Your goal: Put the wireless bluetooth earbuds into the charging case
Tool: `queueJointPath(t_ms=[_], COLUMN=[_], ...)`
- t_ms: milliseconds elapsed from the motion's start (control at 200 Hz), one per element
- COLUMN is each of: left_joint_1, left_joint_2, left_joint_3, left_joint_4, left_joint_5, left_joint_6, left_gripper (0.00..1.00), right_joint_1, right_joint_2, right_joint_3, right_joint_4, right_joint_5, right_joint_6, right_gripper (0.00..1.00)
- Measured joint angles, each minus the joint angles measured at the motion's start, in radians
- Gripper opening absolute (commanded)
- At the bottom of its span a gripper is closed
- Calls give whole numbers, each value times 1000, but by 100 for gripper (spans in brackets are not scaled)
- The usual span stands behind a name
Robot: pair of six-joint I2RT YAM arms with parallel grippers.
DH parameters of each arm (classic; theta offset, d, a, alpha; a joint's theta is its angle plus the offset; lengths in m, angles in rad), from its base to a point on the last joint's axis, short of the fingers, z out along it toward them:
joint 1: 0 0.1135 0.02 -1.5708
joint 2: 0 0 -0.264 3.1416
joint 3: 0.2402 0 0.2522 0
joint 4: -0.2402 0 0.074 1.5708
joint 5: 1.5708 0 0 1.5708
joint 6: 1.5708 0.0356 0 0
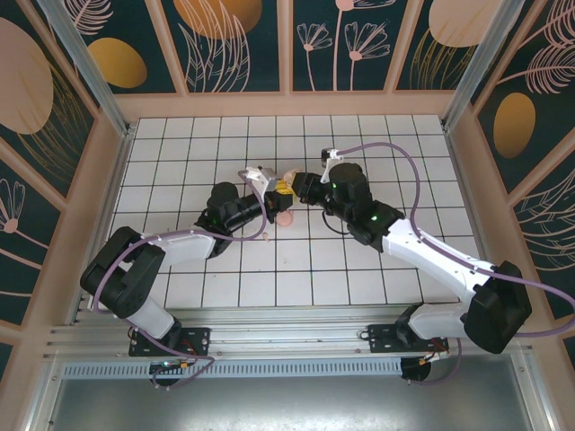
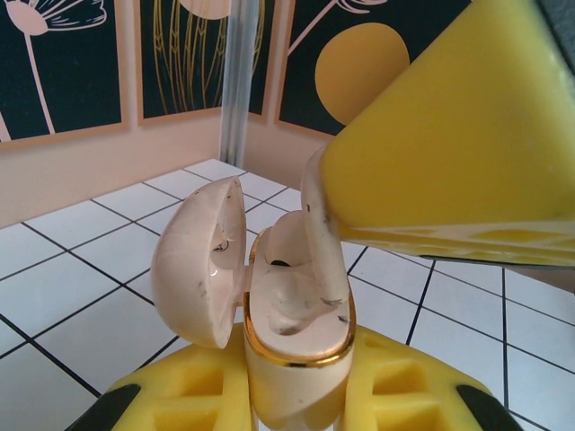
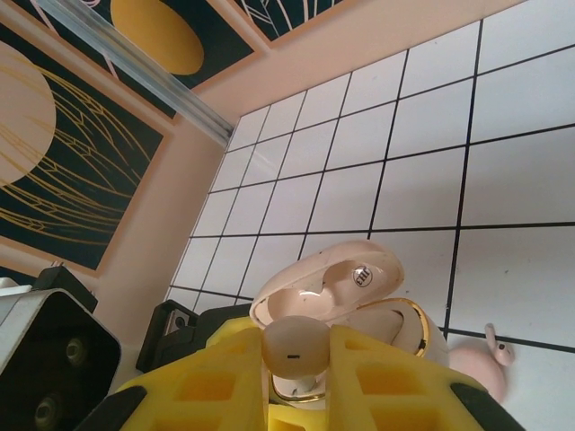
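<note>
Top view, arms: left gripper (image 1: 269, 182) and right gripper (image 1: 295, 187) meet tip to tip over the middle of the worktop (image 1: 377, 269), a touch toward its far edge.
Top view, loose piece: a small pink blob, the second earbud (image 1: 284, 217) as I read it, lies on the tiles on the near side of that meeting point, nearer and further left than a larger round pink thing.
Left wrist, case: the charging case (image 2: 296, 350) stands upright, pinched between the left gripper's yellow fingers (image 2: 180, 395), with its lid (image 2: 193, 260) swung open to the left.
Left wrist, bud: an earbud (image 2: 316, 233) is clamped in the right gripper. Its stem dips into the case, and the head looks not yet seated.
Right wrist, grip: the right fingers are pressed onto that earbud at the open case's gold rim. The second earbud rests on the worktop beyond, apart from both grippers.
Progress: the case is open and held, and the first bud is part-way in by my reckoning.
Left to do: seat it, let go, then fetch the loose one.
</note>
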Motion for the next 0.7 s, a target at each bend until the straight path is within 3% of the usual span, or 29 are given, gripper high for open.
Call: queueJointPath(t_ms=[375,701], left_joint_1=[-5,-5], left_joint_2=[-2,-2], left_joint_3=[0,0], left_joint_4=[19,22], left_joint_5=[-20,-22], left_joint_6=[-3,-2], left_gripper=[2,1], right_joint_1=[27,29], right_joint_2=[-13,-20], right_joint_3=[-19,-37], right_joint_4=[16,48], right_joint_5=[72,49], right_joint_6=[19,19], right_gripper=[21,21])
